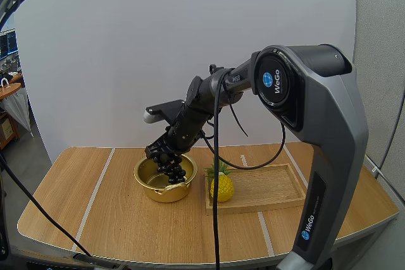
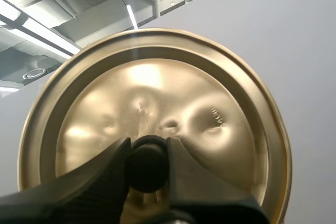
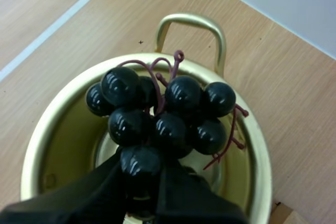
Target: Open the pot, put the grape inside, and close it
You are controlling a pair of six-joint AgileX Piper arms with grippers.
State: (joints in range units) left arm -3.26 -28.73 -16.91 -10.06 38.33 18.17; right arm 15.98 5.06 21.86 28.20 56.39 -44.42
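Now your right gripper (image 3: 140, 179) pinches the grapes (image 3: 163, 114) over the open pot (image 3: 50, 145), left gripper (image 2: 148, 166) clamping the lid (image 2: 157, 87) clear.

The right gripper (image 3: 142, 174) pinches the uppermost berry of the grapes (image 3: 163, 114) between its two black fingers. The dark, glossy bunch hangs over the open mouth of the gold pot (image 3: 261, 153), its reddish stems curling above and to one side. Beyond the bunch, a looped handle (image 3: 191, 22) juts from the rim. The pot stands on a wooden table (image 3: 294, 87) crossed by a pale stripe (image 3: 58, 22).
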